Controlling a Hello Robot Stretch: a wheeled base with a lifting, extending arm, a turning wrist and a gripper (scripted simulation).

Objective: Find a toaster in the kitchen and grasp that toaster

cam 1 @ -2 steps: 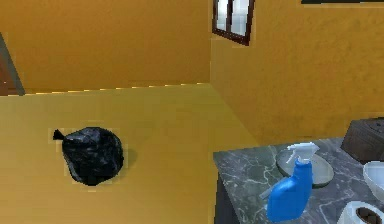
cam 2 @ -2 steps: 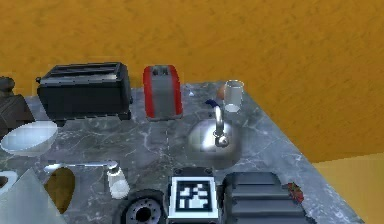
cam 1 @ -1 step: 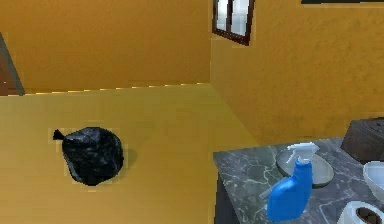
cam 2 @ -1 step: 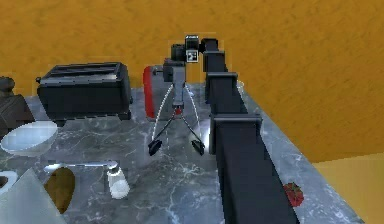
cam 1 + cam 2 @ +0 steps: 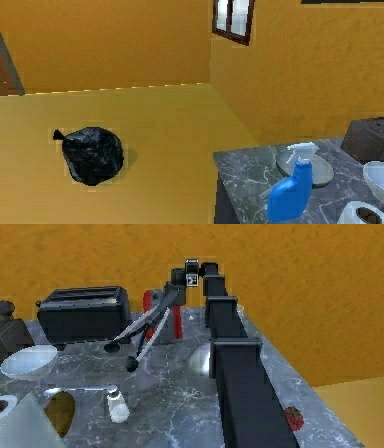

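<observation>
The two thin fingers [image 5: 143, 328] slant down toward seven o'clock from the gripper's dark body. They are spread apart. The gripper [image 5: 124, 357] holds nothing: only bare marble countertop [image 5: 170, 394] lies behind its tips.

The toaster [image 5: 85, 310], black with slots on top, stands on the counter at about ten o'clock from the fingertips, near them. A white bowl [image 5: 28, 361] sits at nine o'clock, a small white shaker [image 5: 118, 406] at six o'clock, and a grey dome [image 5: 200, 359], perhaps an upturned bowl, at three o'clock against the arm [image 5: 240, 374].

In the forward view a blue spray bottle [image 5: 293, 187] stands at five o'clock on the counter, and a black bag [image 5: 92, 155] lies on the floor at eight o'clock.
</observation>
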